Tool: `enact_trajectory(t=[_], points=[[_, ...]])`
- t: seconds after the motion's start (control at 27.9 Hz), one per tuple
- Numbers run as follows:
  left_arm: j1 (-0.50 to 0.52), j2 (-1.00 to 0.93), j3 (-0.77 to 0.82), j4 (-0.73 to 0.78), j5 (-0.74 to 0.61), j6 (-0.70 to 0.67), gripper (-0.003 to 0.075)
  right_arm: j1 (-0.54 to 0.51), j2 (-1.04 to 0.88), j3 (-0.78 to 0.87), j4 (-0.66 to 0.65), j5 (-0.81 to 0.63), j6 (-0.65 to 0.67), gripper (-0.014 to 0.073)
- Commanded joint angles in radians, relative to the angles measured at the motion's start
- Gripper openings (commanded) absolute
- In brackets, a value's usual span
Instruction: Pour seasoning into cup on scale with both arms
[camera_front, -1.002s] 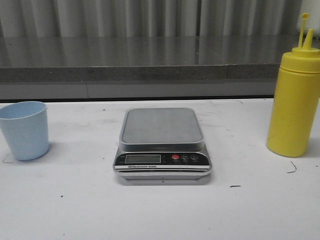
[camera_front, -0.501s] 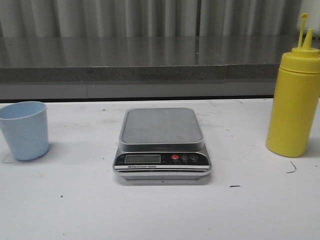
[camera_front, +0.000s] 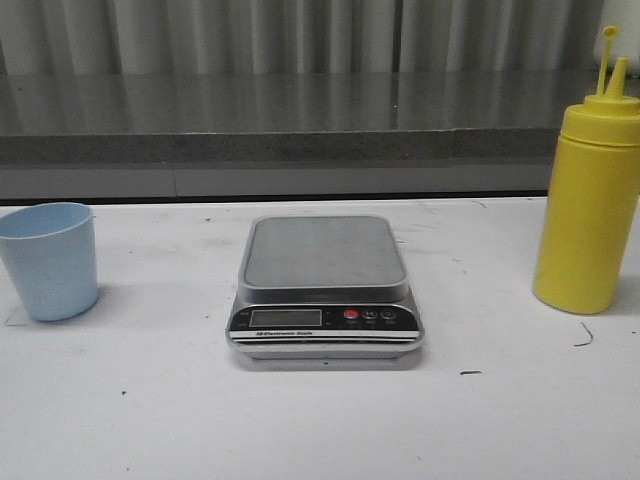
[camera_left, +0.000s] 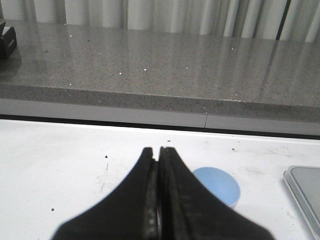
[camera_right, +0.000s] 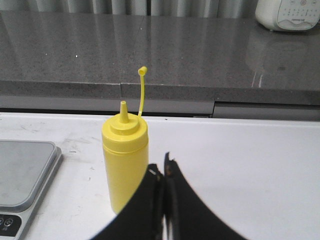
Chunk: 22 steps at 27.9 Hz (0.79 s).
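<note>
The scale (camera_front: 325, 290) sits flat on the white table (camera_front: 150, 400) with its steel platform bare; the cup (camera_front: 48, 260) stands upright well to the left of the scale, and the seasoning (camera_front: 588, 215) stands upright well to the right of it, cap off the nozzle and hanging on its tether. My left gripper (camera_left: 159, 155) has its jaws pressed together on nothing, near the cup and apart from it. My right gripper (camera_right: 165, 172) is likewise closed and empty, just in front of the seasoning.
</note>
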Motion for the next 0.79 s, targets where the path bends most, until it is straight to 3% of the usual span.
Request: enact_trajectory(t=[0.0, 0.07, 0.14, 0.43, 0.57, 0.75], points=[[0.004, 0.015, -0.037, 0.0, -0.074, -0.009, -0.0009, -0.003, 0.018, -0.035, 0.003, -0.074, 0.003, -0.0089], [0.004, 0.015, -0.037, 0.0, -0.074, -0.009, 0.0033, -0.003, 0.018, -0.034, -0.004, -0.075, 0.003, -0.0049], [0.004, 0.015, -0.037, 0.0, -0.074, -0.009, 0.0127, -0.003, 0.018, -0.034, -0.007, -0.075, 0.003, 0.0022], [0.004, 0.015, -0.037, -0.007, -0.074, -0.009, 0.057, -0.003, 0.018, -0.034, -0.007, -0.074, 0.002, 0.0474], [0.004, 0.015, -0.037, -0.007, -0.074, -0.009, 0.0653, -0.003, 0.018, -0.034, -0.007, -0.076, 0.002, 0.0601], [0.004, 0.019, -0.037, -0.017, -0.11, -0.009, 0.0647, -0.003, 0.018, -0.034, -0.007, -0.078, 0.002, 0.0609]])
